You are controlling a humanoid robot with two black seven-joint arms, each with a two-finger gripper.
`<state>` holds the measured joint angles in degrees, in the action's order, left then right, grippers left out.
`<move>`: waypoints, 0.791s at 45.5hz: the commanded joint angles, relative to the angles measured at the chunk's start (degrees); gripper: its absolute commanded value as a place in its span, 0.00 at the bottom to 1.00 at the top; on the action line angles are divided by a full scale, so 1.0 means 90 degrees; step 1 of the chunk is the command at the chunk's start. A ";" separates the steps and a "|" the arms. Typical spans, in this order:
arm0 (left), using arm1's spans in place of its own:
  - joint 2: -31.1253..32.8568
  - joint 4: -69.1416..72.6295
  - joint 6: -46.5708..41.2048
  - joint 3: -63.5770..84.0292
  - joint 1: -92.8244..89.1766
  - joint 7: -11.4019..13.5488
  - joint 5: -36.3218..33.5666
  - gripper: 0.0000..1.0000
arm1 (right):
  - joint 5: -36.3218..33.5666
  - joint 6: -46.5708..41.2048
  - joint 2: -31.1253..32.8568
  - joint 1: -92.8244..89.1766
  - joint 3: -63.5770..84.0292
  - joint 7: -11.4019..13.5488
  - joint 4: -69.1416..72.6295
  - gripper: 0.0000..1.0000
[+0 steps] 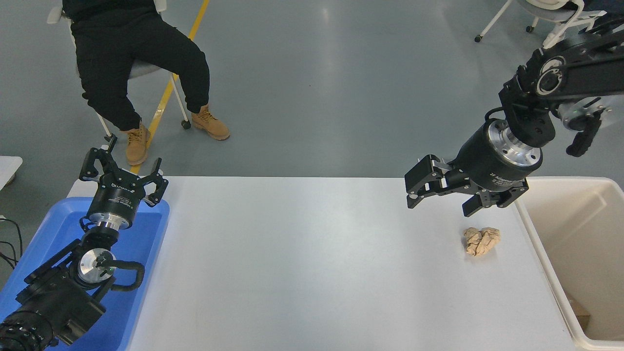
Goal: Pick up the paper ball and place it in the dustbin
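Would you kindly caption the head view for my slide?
Open right gripper hovers above the paper ball beside the dustbin; left gripper parked.

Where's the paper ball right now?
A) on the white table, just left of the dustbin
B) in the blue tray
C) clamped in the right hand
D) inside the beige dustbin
A: the paper ball lies on the table, left of the dustbin, with the open right hand above it and not touching.
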<state>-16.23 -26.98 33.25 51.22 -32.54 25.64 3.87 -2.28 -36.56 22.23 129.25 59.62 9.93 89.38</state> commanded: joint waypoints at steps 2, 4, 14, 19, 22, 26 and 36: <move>0.0007 0.0000 -0.0003 0.0011 0.0002 0.0013 0.0009 0.99 | -0.0001 0.0000 -0.0009 0.0004 -0.0003 0.0000 0.0000 1.00; 0.0007 0.0000 -0.0003 0.0011 0.0002 0.0013 0.0009 0.99 | -0.0001 0.0000 -0.0009 0.0004 -0.0003 0.0000 0.0000 1.00; 0.0007 0.0000 -0.0003 0.0002 0.0002 0.0052 0.0009 0.99 | -0.0010 0.0000 -0.0009 0.0004 -0.0003 0.0000 0.0000 1.00; 0.0007 0.0000 -0.0003 0.0002 0.0002 0.0052 0.0009 0.99 | -0.0059 0.0000 0.0001 0.0033 0.0006 0.0000 -0.0010 1.00; 0.0007 0.0000 -0.0003 0.0002 0.0002 0.0052 0.0009 0.99 | -0.0098 0.0000 0.0001 0.0033 0.0006 0.0000 -0.0020 1.00; -0.0003 0.0000 -0.0003 0.0002 -0.0008 0.0052 0.0009 0.99 | -0.0127 0.0000 -0.0009 -0.0015 0.0006 0.0000 -0.0058 1.00; 0.0007 0.0000 -0.0003 0.0002 0.0002 0.0052 0.0009 0.99 | -0.0167 -0.0010 0.0040 -0.0171 0.0085 -0.0010 -0.0137 1.00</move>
<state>-16.18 -26.98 33.22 51.24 -32.52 26.08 3.94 -3.27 -36.57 22.26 128.92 59.92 9.89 88.70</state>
